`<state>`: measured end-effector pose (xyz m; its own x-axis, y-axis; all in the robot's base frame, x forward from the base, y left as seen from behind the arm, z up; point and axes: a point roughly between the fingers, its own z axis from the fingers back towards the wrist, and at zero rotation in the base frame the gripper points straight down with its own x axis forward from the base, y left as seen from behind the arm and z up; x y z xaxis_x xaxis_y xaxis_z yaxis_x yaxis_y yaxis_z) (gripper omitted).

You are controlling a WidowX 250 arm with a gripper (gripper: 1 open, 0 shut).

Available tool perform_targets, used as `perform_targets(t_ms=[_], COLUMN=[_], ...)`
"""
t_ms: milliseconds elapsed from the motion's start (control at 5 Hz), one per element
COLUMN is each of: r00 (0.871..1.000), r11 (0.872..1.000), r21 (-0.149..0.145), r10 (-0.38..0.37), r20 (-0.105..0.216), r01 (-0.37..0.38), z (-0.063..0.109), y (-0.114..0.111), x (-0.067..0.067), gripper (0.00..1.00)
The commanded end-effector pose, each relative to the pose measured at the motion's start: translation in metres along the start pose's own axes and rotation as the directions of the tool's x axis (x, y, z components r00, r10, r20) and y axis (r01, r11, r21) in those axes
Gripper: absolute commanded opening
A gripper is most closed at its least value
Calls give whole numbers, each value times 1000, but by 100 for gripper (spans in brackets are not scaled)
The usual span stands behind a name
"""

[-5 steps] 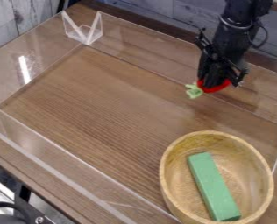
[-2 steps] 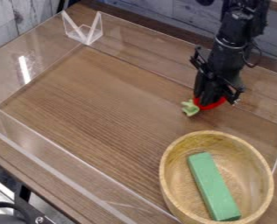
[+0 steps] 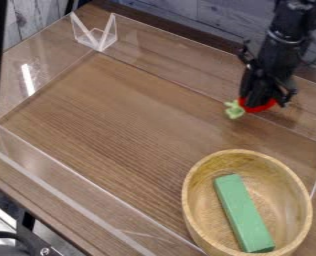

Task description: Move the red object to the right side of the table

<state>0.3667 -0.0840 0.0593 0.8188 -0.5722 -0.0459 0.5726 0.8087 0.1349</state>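
Camera view shows the tool (image 3: 265,98) pinching the red object (image 3: 262,103), which pokes out just below its fingers. Compared with a second ago, tool and toy have shifted toward the right edge of the worktop (image 3: 121,120), so the carry looks well along and a set-down seems near. Only a bright red sliver and a green leafy tuft at the tool's lower left show; the rest is hidden.

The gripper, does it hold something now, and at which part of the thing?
The gripper holds the red object, clamped around its red body; the green leafy tuft sticks out at its lower left.
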Motion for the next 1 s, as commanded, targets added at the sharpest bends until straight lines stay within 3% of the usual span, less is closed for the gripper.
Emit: perform_targets(t_ms=[0,200,600,800], r00=[999,998,996,995], r11=[999,998,996,995], r21=[27,29,50,67], r10=[-35,-59,75,74], r20=[39,6,-52,-74], r01=[34,59,-73,-69], z=[20,9,13,9], y=[-18,-28,17,13], x=[25,33,-2,2], gripper=[0,0,0,0])
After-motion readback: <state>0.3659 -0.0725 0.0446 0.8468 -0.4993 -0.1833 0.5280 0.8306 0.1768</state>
